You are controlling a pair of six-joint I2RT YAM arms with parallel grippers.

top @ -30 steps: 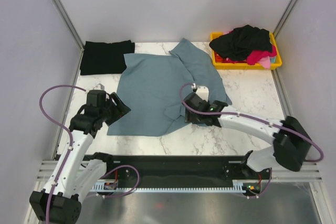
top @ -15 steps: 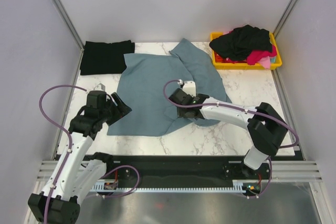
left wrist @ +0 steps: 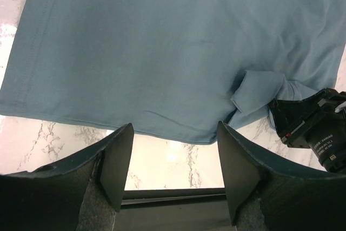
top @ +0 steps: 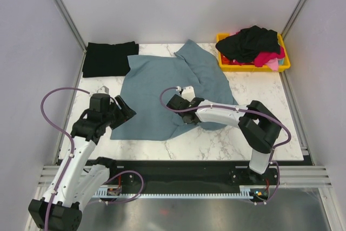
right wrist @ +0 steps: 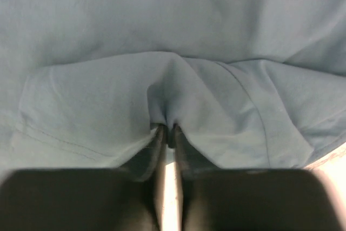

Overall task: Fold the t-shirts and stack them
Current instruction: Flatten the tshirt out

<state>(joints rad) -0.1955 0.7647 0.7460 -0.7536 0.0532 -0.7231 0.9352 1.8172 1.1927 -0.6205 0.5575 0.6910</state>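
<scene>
Blue-grey t-shirt (top: 157, 87) is the one in hand. It lies spread over the middle of the worktop (top: 254, 98), its far sleeve rumpled toward 1 o'clock and a small flap turned over at its near hem, about 5 o'clock. A folded black t-shirt (top: 110, 58) sits at 10 o'clock. More black and pink-red shirts (top: 251, 43) are heaped in the yellow bin (top: 248, 68) at 2 o'clock.

The right end effector (right wrist: 166, 132) has its jaws nearly shut on a narrow pucker of the blue-grey t-shirt by that flap. The left end effector (left wrist: 174, 129) hangs wide open with nothing in it, above the near hem at about 7 o'clock.

The main risk is the thin grip. So little cloth sits between the right fingers that a quick pull could let it slip out and drop the fold halfway. I cannot tell whether the pinch holds one layer or two; if two, the lower layer would drag along and bunch. With nothing pinning the shirt, the whole garment may slide over the marble rather than fold. The right forearm also lies low across the shirt's 4 o'clock side and could sweep creases into it, leaving a crooked fold that stacks badly.
</scene>
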